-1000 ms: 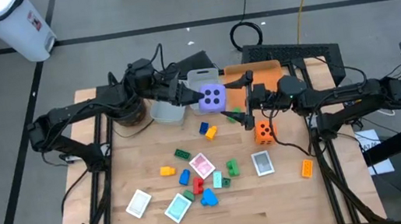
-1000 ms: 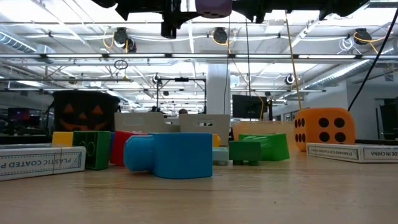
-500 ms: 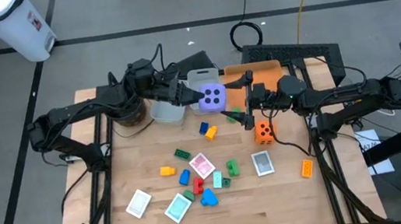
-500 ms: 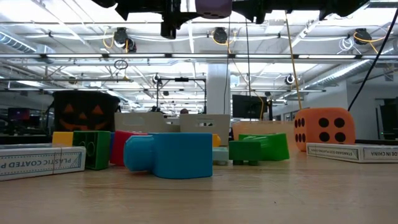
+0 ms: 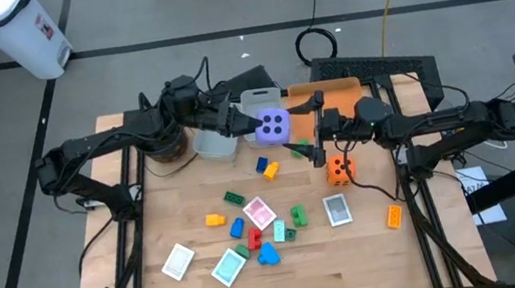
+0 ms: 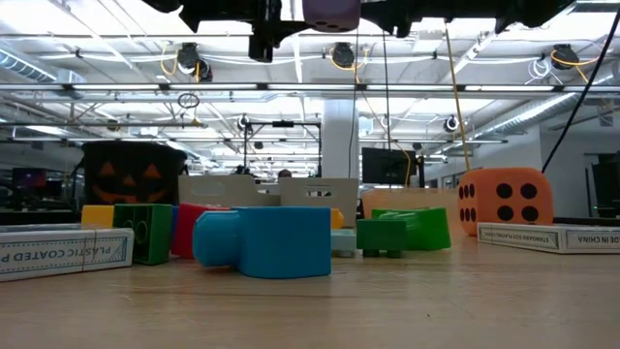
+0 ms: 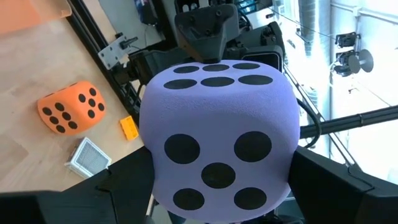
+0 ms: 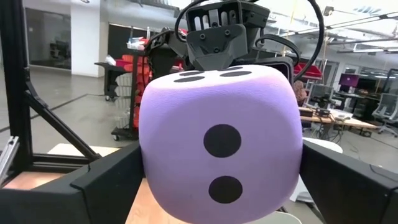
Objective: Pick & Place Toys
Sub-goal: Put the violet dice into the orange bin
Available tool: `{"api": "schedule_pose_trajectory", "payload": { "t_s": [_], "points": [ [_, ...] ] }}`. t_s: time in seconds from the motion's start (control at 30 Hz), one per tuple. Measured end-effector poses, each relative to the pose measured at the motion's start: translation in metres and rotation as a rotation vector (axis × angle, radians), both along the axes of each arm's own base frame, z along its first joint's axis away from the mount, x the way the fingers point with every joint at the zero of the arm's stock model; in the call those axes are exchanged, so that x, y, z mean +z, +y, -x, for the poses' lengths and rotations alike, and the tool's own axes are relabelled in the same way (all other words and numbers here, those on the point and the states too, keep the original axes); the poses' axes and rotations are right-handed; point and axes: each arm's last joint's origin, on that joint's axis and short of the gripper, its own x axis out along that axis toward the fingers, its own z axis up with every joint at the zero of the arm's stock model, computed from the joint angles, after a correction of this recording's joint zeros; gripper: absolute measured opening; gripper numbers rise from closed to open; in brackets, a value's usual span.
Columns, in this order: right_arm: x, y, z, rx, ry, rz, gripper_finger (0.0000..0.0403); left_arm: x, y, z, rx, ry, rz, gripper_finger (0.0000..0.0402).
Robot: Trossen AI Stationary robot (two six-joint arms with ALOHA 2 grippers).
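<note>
The purple die hangs above the bench, gripped by the left pincer; the right pincer stands open around it. A handover seems underway: the right must close first.

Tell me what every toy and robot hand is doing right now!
Big purple foam die: up in the air, held by the left gripper.
Left gripper: shut on the die's side.
Right gripper: fingers wide, either side of the die.
Big orange foam die: resting on the wooden table.
Blue plastic block: lying on the table.
</note>
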Motion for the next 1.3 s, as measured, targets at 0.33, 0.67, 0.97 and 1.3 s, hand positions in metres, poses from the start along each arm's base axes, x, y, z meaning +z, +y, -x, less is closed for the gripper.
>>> {"api": "schedule_pose_trajectory", "payload": {
  "t_s": [0.33,0.67,0.97,1.3],
  "points": [
    [0.001,0.0,0.0,0.013,-0.016,-0.012,0.0344,0.0,0.0,0.0,-0.013,-0.004,-0.001,0.0317],
    [0.002,0.0,0.0,0.01,-0.018,-0.003,0.0331,0.001,0.0,0.0,-0.003,-0.022,-0.033,0.0335],
    [0.005,0.001,0.003,0.003,-0.032,0.005,0.033,0.003,0.002,0.0,0.016,-0.052,-0.07,0.0394],
    [0.006,-0.001,0.004,-0.034,-0.041,-0.02,0.033,0.007,0.015,0.004,0.06,-0.095,-0.109,0.0391]
  ]
}}
